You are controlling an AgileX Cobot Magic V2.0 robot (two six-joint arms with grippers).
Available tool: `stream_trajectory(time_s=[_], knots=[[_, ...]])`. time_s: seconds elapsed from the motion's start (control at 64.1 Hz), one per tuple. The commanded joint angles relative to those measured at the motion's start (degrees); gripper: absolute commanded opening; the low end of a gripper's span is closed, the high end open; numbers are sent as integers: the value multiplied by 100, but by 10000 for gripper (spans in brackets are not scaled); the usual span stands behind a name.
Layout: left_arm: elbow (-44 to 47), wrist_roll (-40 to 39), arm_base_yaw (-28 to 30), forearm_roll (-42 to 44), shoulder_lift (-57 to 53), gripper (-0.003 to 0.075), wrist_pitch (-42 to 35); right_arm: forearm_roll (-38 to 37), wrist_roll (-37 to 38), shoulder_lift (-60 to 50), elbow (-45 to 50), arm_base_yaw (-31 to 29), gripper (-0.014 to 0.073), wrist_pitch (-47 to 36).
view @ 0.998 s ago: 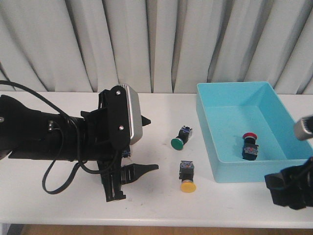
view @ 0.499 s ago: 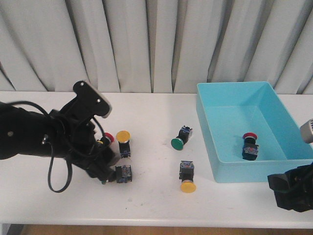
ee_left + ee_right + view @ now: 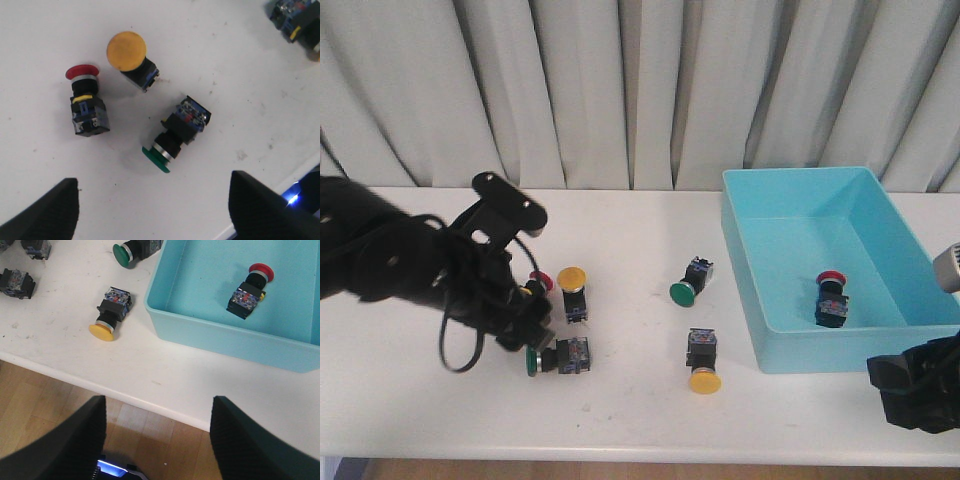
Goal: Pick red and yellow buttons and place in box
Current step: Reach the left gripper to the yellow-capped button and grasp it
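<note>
While the left arm hangs low over a cluster of three switches on the white table (image 3: 640, 400), the scene reads as follows.

Left gripper (image 3: 150, 210): fingers spread wide apart, empty, above the cluster; only the two dark fingertips (image 3: 47, 210) show in the left wrist view.

Red button on table (image 3: 86, 102): lying on its side, long axis running from the red cap to the black body; in the front view it is mostly hidden behind the left arm (image 3: 420, 270), only the cap edge showing.

Yellow button by the arm (image 3: 572, 290): just beside the red one, not touching, cap toward the curtain (image 3: 620, 90) and body toward the near table edge.

Green switch near the arm (image 3: 555, 357): on its side, cap pointing left, close in front of the other two.

Second yellow button (image 3: 704, 363): mid-table, just left of the box, lying along the near-far line with its cap toward the near edge.

Second green switch (image 3: 690, 283): behind that yellow button, tilted, cap toward front-left.

Box (image 3: 775, 350): turquoise, at the right of the table.

Red button in box (image 3: 831, 298): on the box floor toward its front, cap toward the far wall.

Right gripper (image 3: 157, 440): fingers wide apart, empty, held off the near table edge at the right, near the front of the box.
</note>
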Motion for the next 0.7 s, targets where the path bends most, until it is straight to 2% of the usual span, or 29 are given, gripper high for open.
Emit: stream_trajectory(time_s=[0.0, 0.125, 0.343, 0.468, 0.686], knots=[[-571, -42, -5, 17, 232, 586, -36, 4, 2, -48, -137, 10, 435, -291], [-1198, 220, -5, 128, 819, 586, 184, 4, 2, -48, -137, 10, 435, -291], [-2393, 1509, -5, 226, 1782, 586, 1278, -1, 2, -48, -137, 10, 435, -302], [-3020, 2177, -5, 153, 2195, 586, 1616, -1, 2, -48, -137, 10, 435, -315], [-3847, 3826, 227, -723, 2756, 586, 1881, -6, 2, -48, -137, 10, 435, -315]])
